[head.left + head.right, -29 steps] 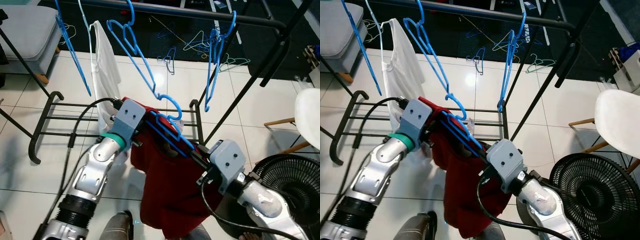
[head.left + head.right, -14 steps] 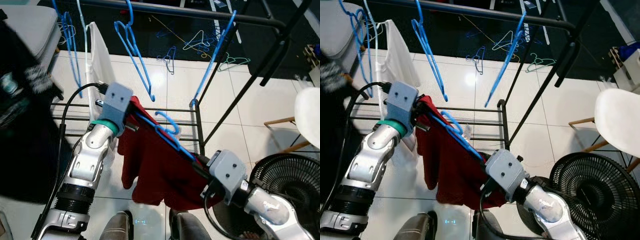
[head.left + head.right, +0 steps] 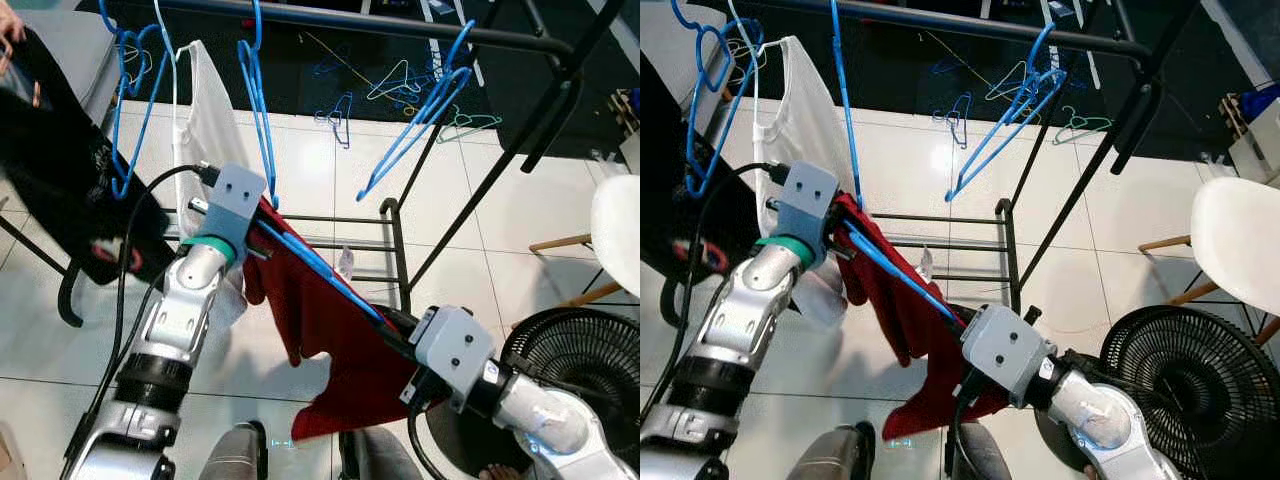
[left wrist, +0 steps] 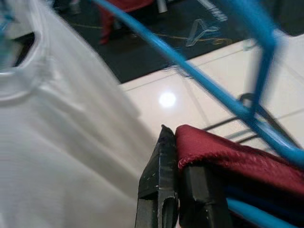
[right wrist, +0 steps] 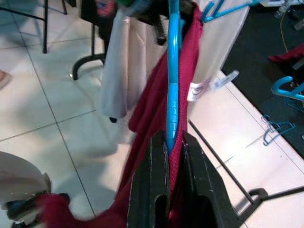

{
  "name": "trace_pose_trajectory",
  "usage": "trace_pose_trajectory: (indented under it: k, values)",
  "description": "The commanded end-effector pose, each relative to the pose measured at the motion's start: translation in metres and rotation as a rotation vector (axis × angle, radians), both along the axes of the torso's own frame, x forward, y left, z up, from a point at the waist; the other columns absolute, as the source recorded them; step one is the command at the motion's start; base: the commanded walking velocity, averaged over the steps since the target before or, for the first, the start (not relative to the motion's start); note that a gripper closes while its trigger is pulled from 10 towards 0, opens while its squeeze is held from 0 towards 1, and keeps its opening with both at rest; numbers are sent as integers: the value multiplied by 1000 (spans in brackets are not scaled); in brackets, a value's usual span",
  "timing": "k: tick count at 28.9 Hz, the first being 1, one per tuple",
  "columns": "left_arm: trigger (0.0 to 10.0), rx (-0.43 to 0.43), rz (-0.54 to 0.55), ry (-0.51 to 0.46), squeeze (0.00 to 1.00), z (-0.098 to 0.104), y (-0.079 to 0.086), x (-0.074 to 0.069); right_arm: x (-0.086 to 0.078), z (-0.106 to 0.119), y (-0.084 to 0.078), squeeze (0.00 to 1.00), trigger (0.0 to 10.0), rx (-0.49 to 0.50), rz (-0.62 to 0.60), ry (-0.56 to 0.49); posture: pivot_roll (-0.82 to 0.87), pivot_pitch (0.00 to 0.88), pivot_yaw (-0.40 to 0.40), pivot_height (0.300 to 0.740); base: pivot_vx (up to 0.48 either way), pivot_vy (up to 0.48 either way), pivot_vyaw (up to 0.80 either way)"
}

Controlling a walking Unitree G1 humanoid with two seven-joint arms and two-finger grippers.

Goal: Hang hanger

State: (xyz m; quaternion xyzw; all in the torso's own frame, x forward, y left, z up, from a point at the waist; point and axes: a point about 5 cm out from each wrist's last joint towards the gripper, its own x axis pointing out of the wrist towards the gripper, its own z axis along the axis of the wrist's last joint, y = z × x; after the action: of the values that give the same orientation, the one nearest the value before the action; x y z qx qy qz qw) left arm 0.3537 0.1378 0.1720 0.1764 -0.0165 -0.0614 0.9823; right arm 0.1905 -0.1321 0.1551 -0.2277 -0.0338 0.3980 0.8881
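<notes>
A blue hanger (image 3: pixel 320 270) carrying a red garment (image 3: pixel 335 335) is stretched slantwise between my two grippers, below the dark rail (image 3: pixel 400 24). My left gripper (image 3: pixel 262 228) is shut on the hanger's upper end and the garment's edge; the left wrist view has the pinched red hem (image 4: pixel 209 152) between the fingers (image 4: pixel 159 185). My right gripper (image 3: pixel 392 325) is shut on the hanger's lower end, and in the right wrist view the blue bar (image 5: pixel 172 95) runs up from between the fingers (image 5: pixel 156 175). I cannot make out the hanger's hook.
Several empty blue hangers (image 3: pixel 425 110) and a white garment (image 3: pixel 205 125) hang on the rail. A person in black clothing (image 3: pixel 60 180) stands at the left. The rack's base bars (image 3: pixel 395 235), a black fan (image 3: pixel 585 345) and a white chair (image 3: pixel 618 230) are to the right.
My left gripper has swung left, stretching the hanger and red garment out slantwise. A person in black has come in at the left. The rail hangers are swinging.
</notes>
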Motion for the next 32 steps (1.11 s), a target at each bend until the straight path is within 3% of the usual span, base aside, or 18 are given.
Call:
trace_pose_trajectory:
  k: [1,12,26,30,32]
  values:
    - [0,7,127,-30,0,4,22,4,-11,-8,-4,0,10000,-37,12,31,-154,163,31,733,0,0,0]
    - [0,2,176,-82,0,15,36,8,-21,-28,-16,0,10000,-91,-34,82,-155,165,38,733,0,0,0]
    - [0,-26,213,-103,0,22,44,16,-30,-32,-23,0,10000,-163,13,80,-159,162,41,733,0,0,0]
    - [0,-109,197,-54,0,19,46,18,-17,-5,-28,0,10000,-120,-68,-151,-155,159,43,733,0,0,0]
    - [0,-148,191,-26,0,15,44,18,-14,1,-25,0,10000,-102,-66,-186,-156,158,44,733,0,0,0]
